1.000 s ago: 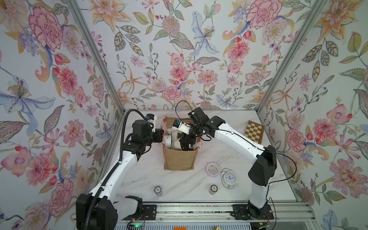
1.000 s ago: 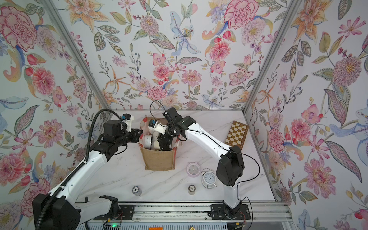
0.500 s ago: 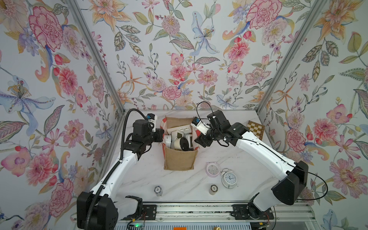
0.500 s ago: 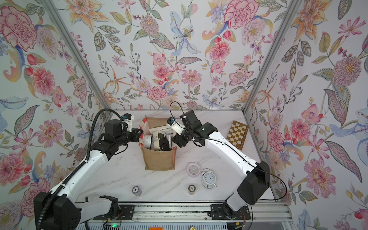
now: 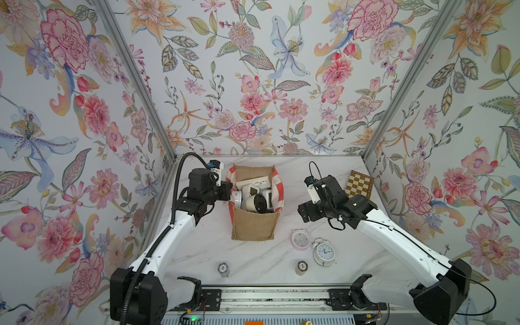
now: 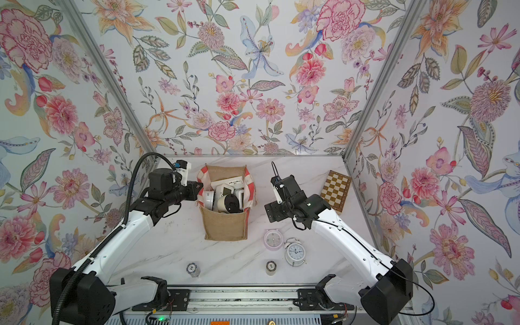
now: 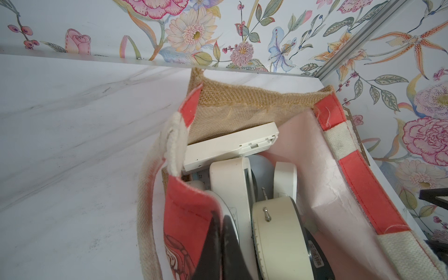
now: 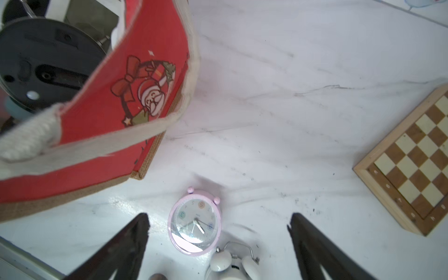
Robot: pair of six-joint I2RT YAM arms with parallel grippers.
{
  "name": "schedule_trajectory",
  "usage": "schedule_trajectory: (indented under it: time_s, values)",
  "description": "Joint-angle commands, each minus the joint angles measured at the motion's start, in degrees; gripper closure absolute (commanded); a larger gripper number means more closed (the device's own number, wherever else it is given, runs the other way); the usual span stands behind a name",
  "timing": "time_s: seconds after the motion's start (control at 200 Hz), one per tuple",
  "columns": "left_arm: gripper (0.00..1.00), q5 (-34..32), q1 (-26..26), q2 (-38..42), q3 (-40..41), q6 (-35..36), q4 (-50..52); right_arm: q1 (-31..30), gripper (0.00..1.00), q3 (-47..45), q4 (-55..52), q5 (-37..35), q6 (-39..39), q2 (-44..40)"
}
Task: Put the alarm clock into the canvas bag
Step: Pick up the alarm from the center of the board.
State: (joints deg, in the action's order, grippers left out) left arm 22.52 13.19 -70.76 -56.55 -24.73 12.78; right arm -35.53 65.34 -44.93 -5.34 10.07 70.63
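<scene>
**Right tool** (image 8: 219, 215): released. Both fingers (image 8: 131, 240) stand wide apart with nothing between them. The tool hangs above the bench (image 5: 197, 247), to the right of the bag (image 5: 254, 225) and clear of it. In the wrist view, the pink clock (image 8: 195, 223) lies on the bench below the gap between the fingers.

**Left tool** (image 7: 218, 218): clenched on the bag. The wrist view shows the fingers closed on the red fabric of the left side panel at the rim, beside the white handle (image 7: 155, 194). In both top views the tool meets the bag's left edge.

**Bag:** upright toward the rear middle of the bench, mouth open. It holds several white clocks packed close together. A round clock (image 5: 257, 202) with a black back lies uppermost, toward the front wall. A flat white rectangular clock (image 5: 254, 180) leans against the rear wall.

**Clocks outside the bag:** two.
- The pink clock lies face up on the bench, near the bag's front right corner.
- The bell clock (image 5: 324, 251), white with twin bells, lies just beside it on the right. Whether the two touch cannot be told.

**Other items:**
- Chessboard (image 5: 359, 185): at the right rear of the bench, by the wall.
- Two small cylinders (image 5: 222, 268) (image 5: 301, 266): near the front edge, well apart.
</scene>
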Motion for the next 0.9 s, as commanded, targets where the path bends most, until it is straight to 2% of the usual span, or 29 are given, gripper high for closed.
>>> schedule_trajectory:
  time_s: [0.0,0.28,0.455,0.62,0.896]
  values:
    - [1.0,0.57,0.44,-0.41,-1.73,1.39,-3.55,1.51,0.01,-2.64,-6.25,5.29,5.53,-1.98]
    - [1.0,0.35,0.41,0.07,-0.59,2.09,-3.57,2.59,0.01,-9.82,-14.9,4.45,16.86,-7.26]
    - [0.99,-0.28,0.44,0.56,-0.49,2.97,-2.8,1.59,0.02,-14.48,-17.3,6.39,18.94,-7.11]
    - [0.99,-0.59,0.33,0.86,-0.27,3.37,-2.41,-0.81,0.0,-16.58,-17.3,3.84,21.04,-4.95]
    - [0.99,-0.81,0.34,0.97,0.41,3.46,-2.66,-0.92,0.01,-19.72,-14.1,2.37,21.97,-1.45]
